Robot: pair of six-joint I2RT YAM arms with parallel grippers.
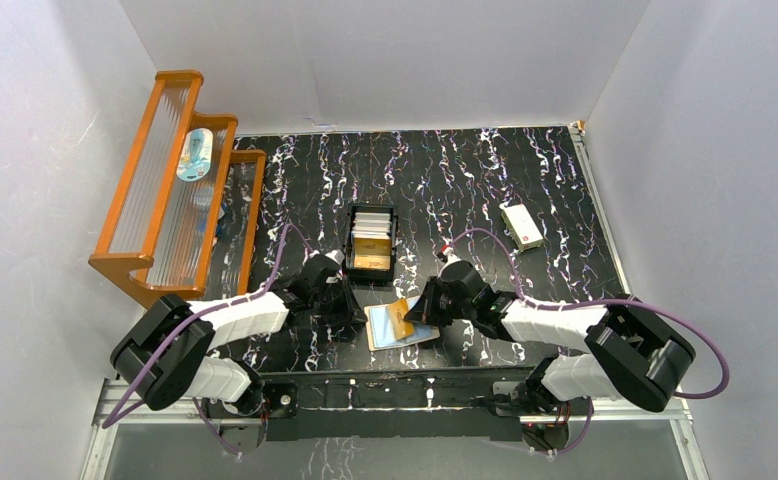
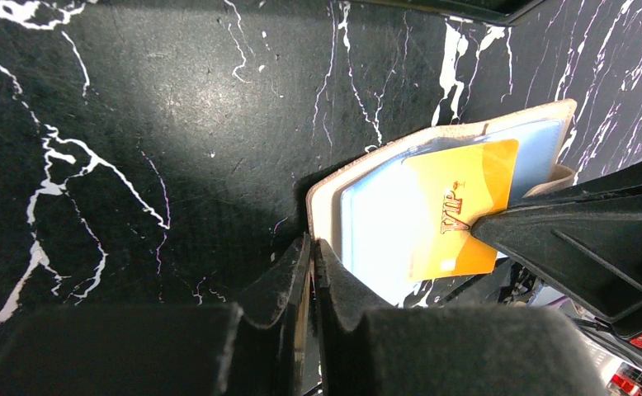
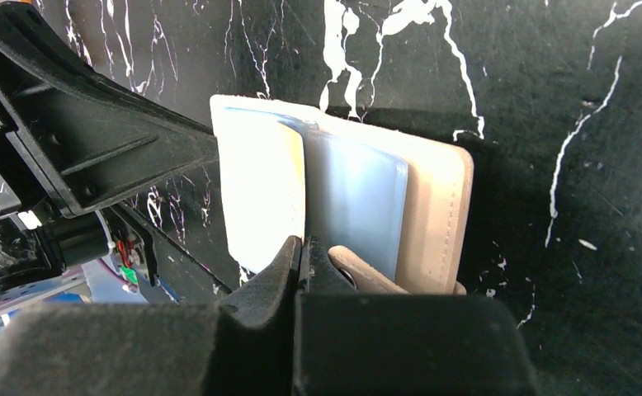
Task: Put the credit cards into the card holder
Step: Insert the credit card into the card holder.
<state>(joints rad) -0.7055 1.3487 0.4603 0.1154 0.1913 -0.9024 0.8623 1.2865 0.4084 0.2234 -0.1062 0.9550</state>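
Observation:
The tan card holder lies open on the black marbled table near the front, its clear sleeves showing. My left gripper is shut on the holder's left edge; a thin tan strip sits between the fingers. My right gripper is shut on an orange-gold card marked VIP. It holds the card tilted over the open sleeves. In the right wrist view this card looks whitish. The holder's snap tab lies beside the right fingertips. More cards stand in a black tray.
The black divided tray stands just behind the holder. A white box with a red mark lies at the back right. An orange wooden rack with a bottle stands at the left. White walls enclose the table.

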